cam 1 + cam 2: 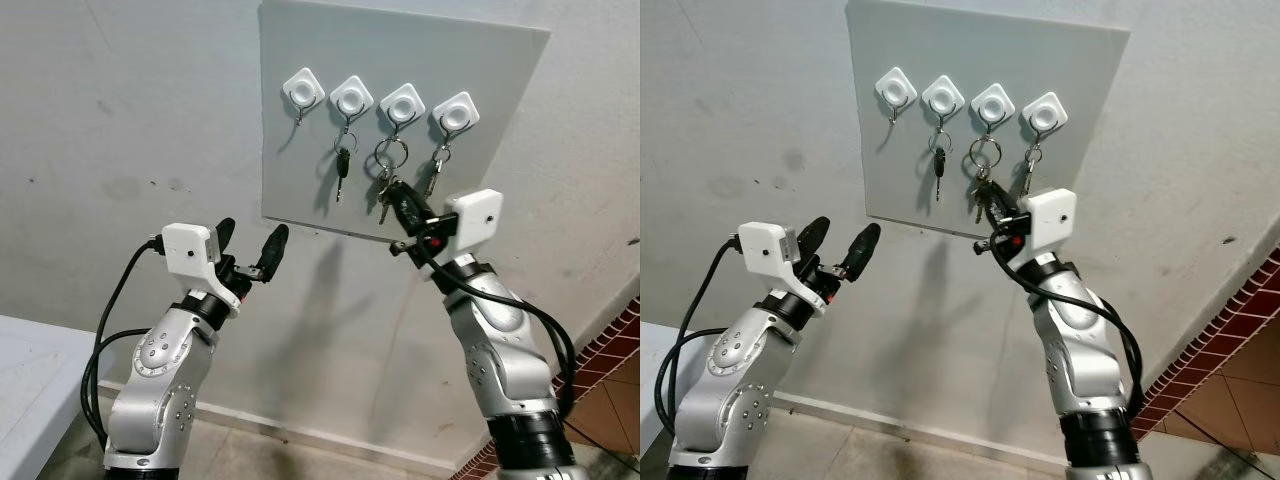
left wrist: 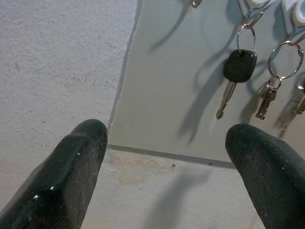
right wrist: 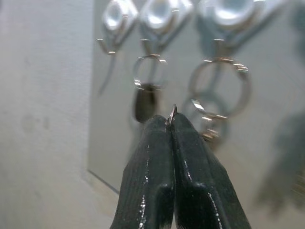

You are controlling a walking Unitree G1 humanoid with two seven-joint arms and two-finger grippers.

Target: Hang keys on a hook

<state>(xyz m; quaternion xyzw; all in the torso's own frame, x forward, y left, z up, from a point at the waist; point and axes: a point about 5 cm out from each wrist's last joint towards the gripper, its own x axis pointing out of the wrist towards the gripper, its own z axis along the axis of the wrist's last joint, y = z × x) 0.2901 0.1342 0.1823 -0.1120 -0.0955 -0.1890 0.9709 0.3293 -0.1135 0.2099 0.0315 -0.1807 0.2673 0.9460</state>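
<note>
A grey board [image 1: 300, 170] on the wall carries four white hooks. The leftmost hook [image 1: 303, 90] is bare. From the second hangs a black-headed key [image 1: 343, 163], and the fourth holds a small set of keys [image 1: 436, 165]. A large ring [image 1: 391, 153] hangs on the third hook [image 1: 403, 104], with a bunch of keys [image 1: 383, 197] below it. My right gripper [image 1: 393, 190] is raised to that bunch, and its fingers [image 3: 157, 157] are shut on a thin metal ring [image 3: 171, 113]. My left gripper [image 1: 252, 232] stands open and holds nothing, below the board's lower left corner.
The board's bottom edge [image 2: 167, 153] lies just beyond my left fingertips. A pale table [image 1: 30, 380] juts in at the lower left. Red brick-pattern tiles [image 1: 610, 345] border the wall at the lower right. Black cables [image 1: 110, 330] loop beside my left arm.
</note>
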